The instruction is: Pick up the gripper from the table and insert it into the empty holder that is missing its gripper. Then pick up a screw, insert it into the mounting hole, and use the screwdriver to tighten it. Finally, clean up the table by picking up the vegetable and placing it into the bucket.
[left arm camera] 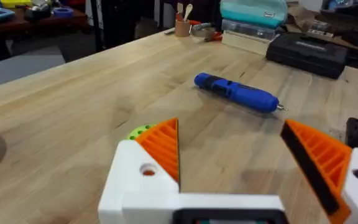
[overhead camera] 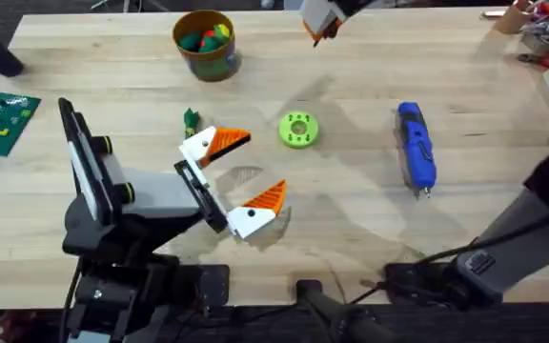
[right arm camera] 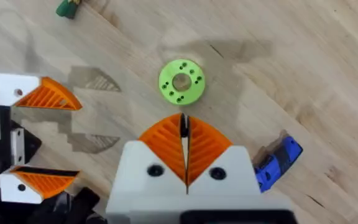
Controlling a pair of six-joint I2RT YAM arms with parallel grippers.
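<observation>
On the pale wooden table [overhead camera: 351, 238], the left gripper [overhead camera: 239, 174], white with orange ribbed pads, hovers low over the boards near the middle with its two fingers spread wide and nothing between them. The right gripper [right arm camera: 184, 149] hangs high above the table, its orange pads pressed together and clenched on a small dark screw, looking straight down. Directly beneath it, toward one to two o'clock from the left gripper's span in the overhead view, lies the flat lime-green disc with holes [overhead camera: 298, 130], resting flat and apart from everything else. The blue pen-shaped electric screwdriver [overhead camera: 416, 148] lies on its side at about three o'clock from the disc, well apart from it, with its thin metal bit pointing toward the near edge of the table. The small green toy vegetable [overhead camera: 191, 121] sits on the wood at about nine o'clock from the disc, just beside the left gripper's farther finger though whether they touch cannot be told. The small round mustard-yellow bucket with a greenish band [overhead camera: 205, 44] stands upright near the far edge, at roughly twelve o'clock from the vegetable, and already holds red and green toys [overhead camera: 206, 38].
</observation>
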